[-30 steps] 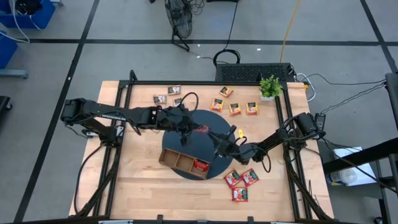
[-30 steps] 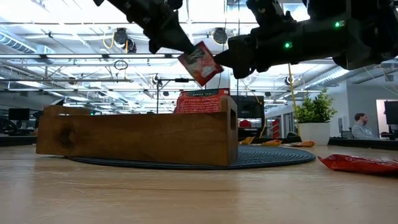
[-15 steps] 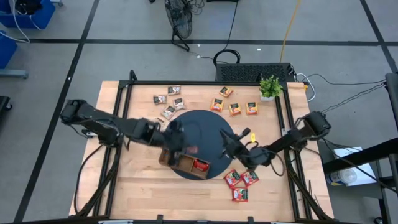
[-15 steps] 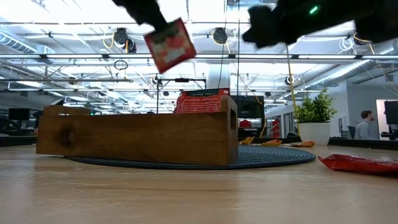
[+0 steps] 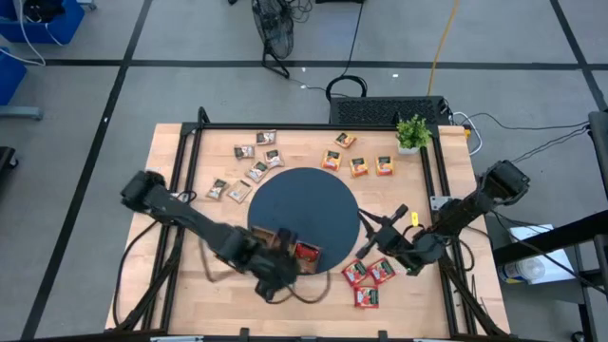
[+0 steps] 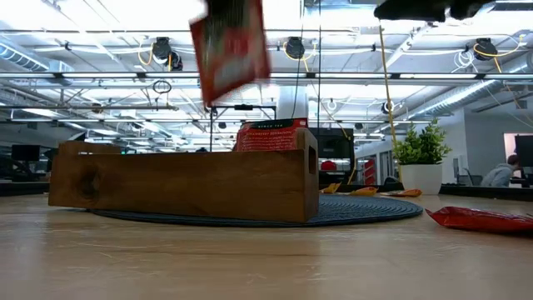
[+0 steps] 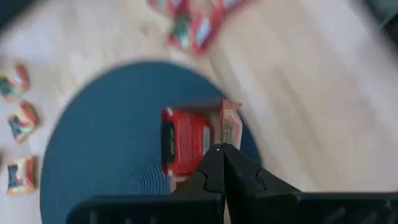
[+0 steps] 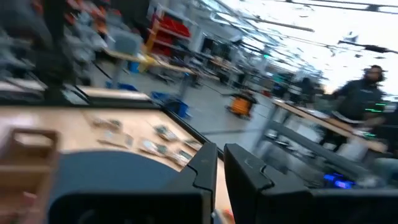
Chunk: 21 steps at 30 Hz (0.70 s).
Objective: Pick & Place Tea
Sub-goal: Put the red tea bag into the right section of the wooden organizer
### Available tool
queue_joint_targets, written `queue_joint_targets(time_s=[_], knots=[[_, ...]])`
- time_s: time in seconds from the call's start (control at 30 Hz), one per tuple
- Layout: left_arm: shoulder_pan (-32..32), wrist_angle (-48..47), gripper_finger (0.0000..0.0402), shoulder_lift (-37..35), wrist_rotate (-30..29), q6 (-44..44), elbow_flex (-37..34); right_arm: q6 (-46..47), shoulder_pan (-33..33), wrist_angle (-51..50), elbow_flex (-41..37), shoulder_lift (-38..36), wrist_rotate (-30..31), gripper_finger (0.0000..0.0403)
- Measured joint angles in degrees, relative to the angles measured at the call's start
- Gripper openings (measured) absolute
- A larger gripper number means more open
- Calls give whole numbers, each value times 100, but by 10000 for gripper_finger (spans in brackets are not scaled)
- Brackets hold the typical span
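**Red sachet held high over the wooden tray**

A red tea sachet [image 6: 230, 46] hangs in the air above the wooden tray [image 6: 183, 185], pinched at its top edge by the left gripper [image 7: 219, 151], whose fingers are pressed together on it. Another red sachet [image 5: 306, 253] already stands in the tray's right-hand compartment. The tray sits at the near edge of the round dark mat [image 5: 304, 214].

Three more red sachets [image 5: 367, 277] lie in a cluster on the table, just right of the mat's near side. Orange sachets [image 5: 359, 163] lie in a loose row at the far right, near the small potted plant [image 5: 412, 133], and the dark brown ones [image 5: 256, 157] are scattered at the far left.

The right gripper [image 5: 377, 239] hangs near the mat's right edge, its fingers nearly together and empty. A person [image 8: 359, 96] stands in the room beyond the table.
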Motion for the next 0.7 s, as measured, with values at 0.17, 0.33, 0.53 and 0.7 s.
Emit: queue_joint_targets(time_s=[0.17, 0.33, 0.53, 0.7], knots=[[125, -174, 0, 546, 3, 380, 464, 197, 119, -1, -224, -187, 16, 13], [336, -221, 1, 683, 70, 430, 540, 193, 138, -18, -257, -221, 23, 13], [629, -191, 1, 668, 163, 279, 542, 150, 138, -23, -257, -218, 11, 13], [724, -190, 1, 668, 188, 275, 542, 141, 138, -19, -257, -218, 11, 11]])
